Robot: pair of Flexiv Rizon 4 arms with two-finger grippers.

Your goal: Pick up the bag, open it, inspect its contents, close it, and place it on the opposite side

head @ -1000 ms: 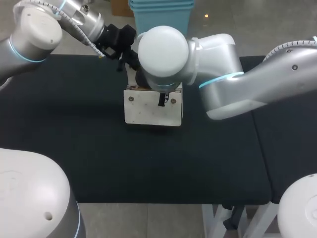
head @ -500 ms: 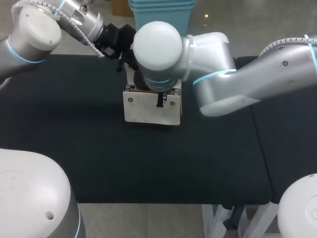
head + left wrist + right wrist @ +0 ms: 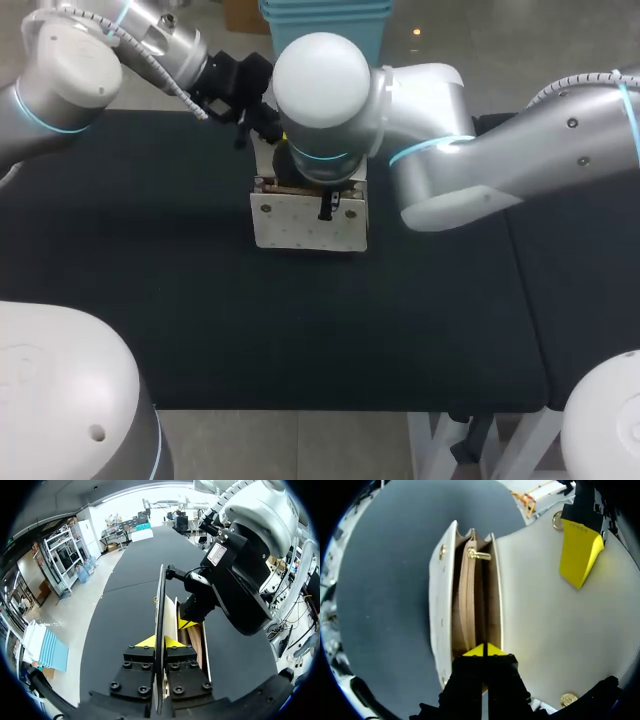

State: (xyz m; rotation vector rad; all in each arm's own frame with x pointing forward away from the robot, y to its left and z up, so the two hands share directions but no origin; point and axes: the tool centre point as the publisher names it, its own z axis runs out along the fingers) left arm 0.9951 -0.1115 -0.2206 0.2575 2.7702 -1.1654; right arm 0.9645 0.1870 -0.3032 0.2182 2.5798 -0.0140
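A white bag (image 3: 300, 225) stands in the middle of the black table (image 3: 150, 300), its front wall with two gold snaps facing the near edge. My left gripper (image 3: 160, 642) is shut on the thin edge of the bag's raised flap (image 3: 161, 595); in the head view it (image 3: 255, 110) sits behind the bag. The right wrist view looks down into the tan compartments (image 3: 470, 600), with a gold clasp inside. My right gripper (image 3: 484, 651) is shut, its tips at the bag's mouth with nothing between them. The flap (image 3: 545, 620) spreads beside it, a finger of the left gripper (image 3: 578, 550) against it.
My right arm (image 3: 440, 150) reaches in over the bag and hides its top from the head camera. A second black table top (image 3: 580, 300) adjoins on the right, with a seam between them. Bare table lies on both sides of the bag.
My right gripper has come down a little at the bag. The bag's front wall has tipped slightly. The left arm has kept its hold on the flap.
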